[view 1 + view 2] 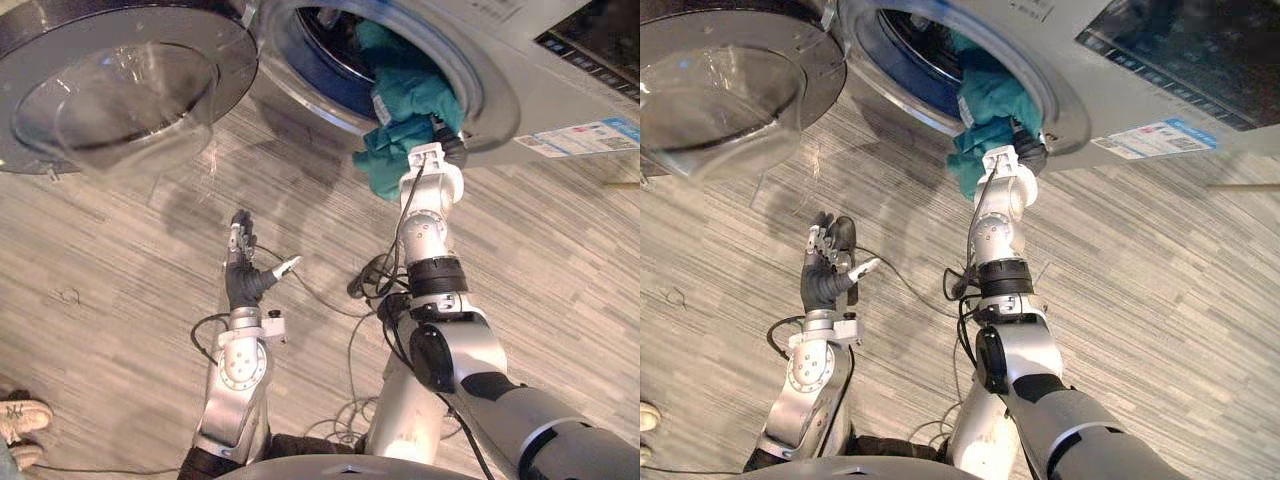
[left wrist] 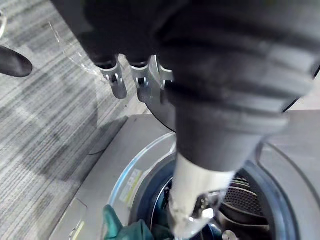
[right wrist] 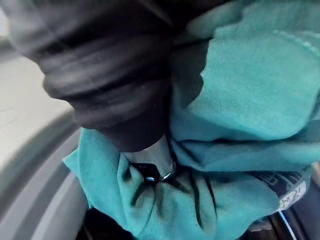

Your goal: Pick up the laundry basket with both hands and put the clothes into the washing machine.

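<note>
Obs: the right hand [image 1: 449,150] is sitting at the lower right lip of the drum opening [image 1: 325,45] of the washing machine [image 1: 540,90], pressing against the teal garment [image 1: 405,125]. Its fingers are lying buried in the folds in the right wrist view, so I cannot tell whether they are curling round the cloth or only pushing it. The garment is lying half in, half out: its upper part is resting inside the drum, while its lower part is hanging over the near rim toward the floor [image 1: 120,260], so its long axis is running from far inside to near outside. The hanging tail is lying just left of the hand and touching it. Judgement: the coming move is calling for a push away from the robot, into the drum, and the right hand is the nearer one. The left hand [image 1: 240,268] is hovering over the floor well apart, to the left and nearer, fingers relaxed and holding nothing. The door [image 1: 120,80] is standing swung open at far left, clear of the path
</note>
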`<state>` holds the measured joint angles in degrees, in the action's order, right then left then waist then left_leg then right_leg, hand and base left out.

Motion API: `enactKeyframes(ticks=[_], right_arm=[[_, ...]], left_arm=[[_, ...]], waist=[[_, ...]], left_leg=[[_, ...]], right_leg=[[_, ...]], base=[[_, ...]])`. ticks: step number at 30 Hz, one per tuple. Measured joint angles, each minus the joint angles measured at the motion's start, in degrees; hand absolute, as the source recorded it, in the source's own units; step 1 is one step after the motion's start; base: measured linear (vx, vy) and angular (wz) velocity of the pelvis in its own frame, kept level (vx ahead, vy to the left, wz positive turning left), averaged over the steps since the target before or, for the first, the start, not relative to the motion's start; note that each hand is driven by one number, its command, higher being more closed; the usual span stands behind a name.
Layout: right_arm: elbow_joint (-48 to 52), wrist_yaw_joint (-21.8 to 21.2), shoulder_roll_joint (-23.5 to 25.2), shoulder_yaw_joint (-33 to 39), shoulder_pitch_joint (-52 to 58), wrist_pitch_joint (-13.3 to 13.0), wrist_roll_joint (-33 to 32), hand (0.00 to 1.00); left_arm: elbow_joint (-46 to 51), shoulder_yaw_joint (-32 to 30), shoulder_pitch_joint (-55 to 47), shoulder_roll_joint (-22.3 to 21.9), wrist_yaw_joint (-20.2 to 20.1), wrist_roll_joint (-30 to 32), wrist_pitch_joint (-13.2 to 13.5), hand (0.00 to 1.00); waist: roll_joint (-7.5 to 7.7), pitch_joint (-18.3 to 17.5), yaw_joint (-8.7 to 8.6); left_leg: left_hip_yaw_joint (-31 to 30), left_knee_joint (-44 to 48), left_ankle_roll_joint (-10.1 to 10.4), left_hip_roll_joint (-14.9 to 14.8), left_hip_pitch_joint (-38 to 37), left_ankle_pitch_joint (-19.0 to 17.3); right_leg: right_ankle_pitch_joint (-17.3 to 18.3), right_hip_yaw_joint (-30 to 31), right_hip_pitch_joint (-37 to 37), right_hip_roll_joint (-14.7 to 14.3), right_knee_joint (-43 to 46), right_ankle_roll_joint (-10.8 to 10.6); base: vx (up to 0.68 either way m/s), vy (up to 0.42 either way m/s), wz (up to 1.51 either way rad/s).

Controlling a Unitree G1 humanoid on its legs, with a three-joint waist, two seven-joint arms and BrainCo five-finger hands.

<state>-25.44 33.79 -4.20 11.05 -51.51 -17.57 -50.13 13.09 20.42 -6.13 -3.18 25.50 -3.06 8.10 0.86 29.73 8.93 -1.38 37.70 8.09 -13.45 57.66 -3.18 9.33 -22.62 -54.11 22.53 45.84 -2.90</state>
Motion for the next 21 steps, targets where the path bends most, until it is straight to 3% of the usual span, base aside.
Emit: enactKeyframes(ticks=[3,9,12,17,19,20,21], right_arm=[[1.08,-0.19,-1.08,-0.03,-0.02,-1.02,1.55,1.00],[1.58,-0.90,-2.89,0.30,-1.92,-1.46,2.82,1.00],[-0.90,-1.01,-3.59,0.45,-4.29,-3.40,2.70,1.00],[-5.49,-1.27,-7.18,-0.43,-8.99,-4.99,2.08,1.00],[-6.03,-1.21,-10.00,-1.74,-10.55,-5.27,0.62,1.00],[-6.11,-1.09,-11.35,-1.92,-11.14,-5.09,-0.18,1.00],[-5.70,-1.12,-11.95,-2.48,-11.66,-4.39,-0.81,1.00]], left_arm=[[0.04,-0.36,-0.02,-0.02,0.46,0.45,-0.20,0.00],[1.91,-0.82,-0.64,-0.04,1.16,1.04,-0.32,0.00],[2.20,-1.09,-0.68,-0.07,1.86,1.03,-0.31,0.00],[4.00,-1.21,-0.81,-0.12,2.69,1.01,-0.30,0.00],[6.02,-1.24,-1.03,-0.15,2.88,0.98,-0.08,0.00],[7.09,-1.25,-1.37,0.05,3.30,0.97,0.07,0.00],[7.29,-1.32,-1.56,-0.01,3.36,0.97,0.15,0.00]], waist=[[0.00,0.00,-0.23],[0.02,0.02,-0.09],[0.03,0.03,-0.53],[0.03,0.09,-0.82],[0.00,0.22,-1.05],[0.22,0.56,-1.42],[0.11,0.77,-1.13]], left_leg=[[-0.31,4.39,-0.18,0.79,3.60,-1.88],[-0.55,4.83,-0.05,1.20,7.57,-1.47],[-0.63,1.77,-0.03,2.01,8.32,0.15],[-0.20,-3.13,0.09,2.13,10.17,0.61],[1.20,-7.27,1.63,2.03,10.67,1.40],[0.97,-2.46,1.81,2.48,12.98,1.21],[-0.73,6.02,0.45,2.59,15.60,0.28]], right_leg=[[0.02,1.04,-2.74,1.36,2.37,-0.83],[0.21,0.72,-6.34,2.27,3.63,-0.98],[-0.07,-0.10,-7.32,2.83,2.69,-1.83],[-0.60,-2.06,-8.93,3.05,-0.20,-5.68],[0.77,-0.62,-11.39,3.37,5.11,-7.44],[2.40,-0.50,-10.44,3.33,4.62,-3.85],[2.49,-1.29,-10.66,3.23,4.61,-3.93]], base=[[-0.01,0.076,0.01],[-0.03,-0.018,0.07],[-0.03,-0.055,0.20],[-0.05,-0.014,0.14],[-0.07,-0.062,0.46],[-0.06,-0.078,0.30],[-0.06,-0.016,-0.40]])
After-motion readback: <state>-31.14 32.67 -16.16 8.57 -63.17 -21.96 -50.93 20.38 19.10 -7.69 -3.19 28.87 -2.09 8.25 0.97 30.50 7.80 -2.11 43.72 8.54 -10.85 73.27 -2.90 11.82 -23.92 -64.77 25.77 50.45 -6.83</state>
